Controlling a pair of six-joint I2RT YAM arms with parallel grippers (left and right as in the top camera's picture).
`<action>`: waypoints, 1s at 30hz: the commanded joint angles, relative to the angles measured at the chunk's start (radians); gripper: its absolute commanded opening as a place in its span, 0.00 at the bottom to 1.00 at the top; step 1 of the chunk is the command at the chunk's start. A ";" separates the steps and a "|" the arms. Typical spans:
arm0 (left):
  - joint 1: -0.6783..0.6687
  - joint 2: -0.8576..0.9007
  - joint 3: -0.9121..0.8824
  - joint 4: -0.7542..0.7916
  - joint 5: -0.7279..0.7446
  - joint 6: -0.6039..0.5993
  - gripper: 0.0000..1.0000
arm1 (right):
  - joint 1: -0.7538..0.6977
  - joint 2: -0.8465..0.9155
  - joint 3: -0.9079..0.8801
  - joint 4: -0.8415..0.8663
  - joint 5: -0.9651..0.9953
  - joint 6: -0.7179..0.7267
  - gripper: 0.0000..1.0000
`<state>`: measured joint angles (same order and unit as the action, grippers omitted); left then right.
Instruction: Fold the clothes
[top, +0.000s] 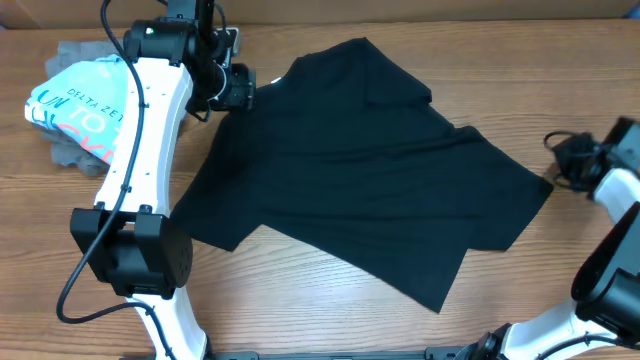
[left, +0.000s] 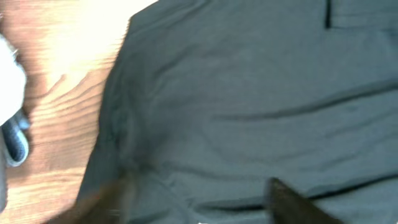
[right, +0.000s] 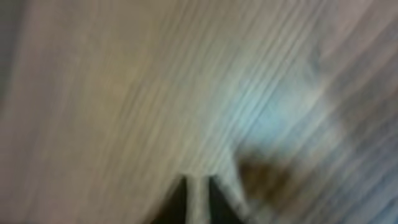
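The black T-shirt lies spread out and rumpled across the middle of the wooden table, its collar end toward the far left. My left gripper hovers over that collar end. In the left wrist view its fingers are wide apart over the dark fabric and hold nothing. My right gripper is at the right, just beyond the shirt's right corner. The right wrist view is blurred. Its fingers are almost together over bare wood and hold nothing.
A light blue printed shirt lies on a grey garment at the far left, beside the left arm. Bare table shows in front of the black shirt. A black cable loops by the right gripper.
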<state>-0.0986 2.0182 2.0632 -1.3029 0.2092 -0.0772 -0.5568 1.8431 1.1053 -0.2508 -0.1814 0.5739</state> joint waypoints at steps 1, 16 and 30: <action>-0.008 -0.005 0.002 0.015 0.086 0.003 1.00 | -0.028 -0.014 0.129 -0.097 -0.154 -0.073 0.48; -0.114 0.096 0.000 0.074 -0.114 0.003 0.68 | 0.000 -0.178 0.247 -0.630 -0.368 -0.222 0.63; -0.146 0.106 0.000 0.005 -0.121 0.003 0.76 | 0.092 -0.006 0.113 -0.636 0.129 -0.177 0.68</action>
<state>-0.2474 2.1296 2.0632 -1.2865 0.1001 -0.0750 -0.4686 1.7916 1.2495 -0.9096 -0.1413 0.3836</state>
